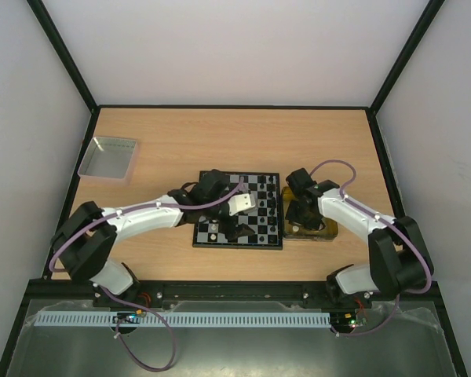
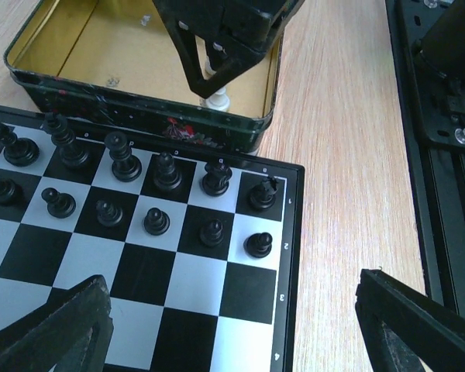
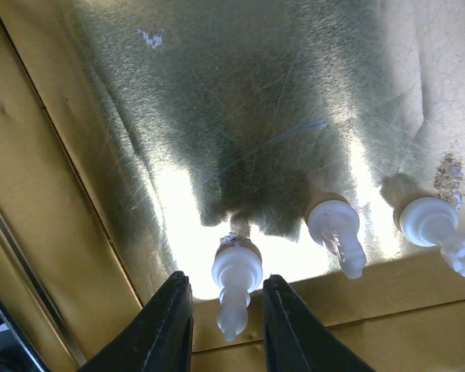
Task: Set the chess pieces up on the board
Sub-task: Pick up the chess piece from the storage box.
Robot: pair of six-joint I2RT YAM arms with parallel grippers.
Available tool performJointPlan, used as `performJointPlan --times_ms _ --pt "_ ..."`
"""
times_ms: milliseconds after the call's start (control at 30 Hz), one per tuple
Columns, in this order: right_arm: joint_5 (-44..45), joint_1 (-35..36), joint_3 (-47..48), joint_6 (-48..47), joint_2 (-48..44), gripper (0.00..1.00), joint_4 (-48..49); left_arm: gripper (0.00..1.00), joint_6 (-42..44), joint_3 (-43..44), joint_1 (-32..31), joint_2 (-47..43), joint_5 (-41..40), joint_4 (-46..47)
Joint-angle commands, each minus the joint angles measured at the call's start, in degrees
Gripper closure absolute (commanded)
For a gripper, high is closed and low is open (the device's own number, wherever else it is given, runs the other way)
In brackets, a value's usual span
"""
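Observation:
The checkered board lies at mid-table; in the left wrist view its far edge holds two rows of black pieces. My left gripper hovers over the board, open wide and empty, its fingers far apart. My right gripper reaches down into the yellow tray. It is open, its fingers straddling a standing white piece with a small gap on each side. Two more white pieces stand beside it.
The yellow tray's dark outer wall touches the board's edge, with the right gripper reaching into it. A grey metal tray sits at the far left. The arms' base rail runs along the near table edge.

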Motion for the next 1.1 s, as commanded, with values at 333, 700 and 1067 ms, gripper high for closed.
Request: performJointPlan --times_ms 333,700,1067 --pt "0.53 -0.66 -0.65 -0.57 0.88 0.78 0.94 0.17 -3.16 7.60 -1.03 8.91 1.27 5.54" --pt "0.08 -1.11 -1.40 -0.68 1.11 0.87 1.90 0.18 -4.99 9.33 -1.83 12.84 1.40 7.42" --pt "-0.77 -1.22 -1.88 -0.66 1.26 0.87 1.75 0.17 -4.71 8.92 -2.00 11.93 2.50 6.20"
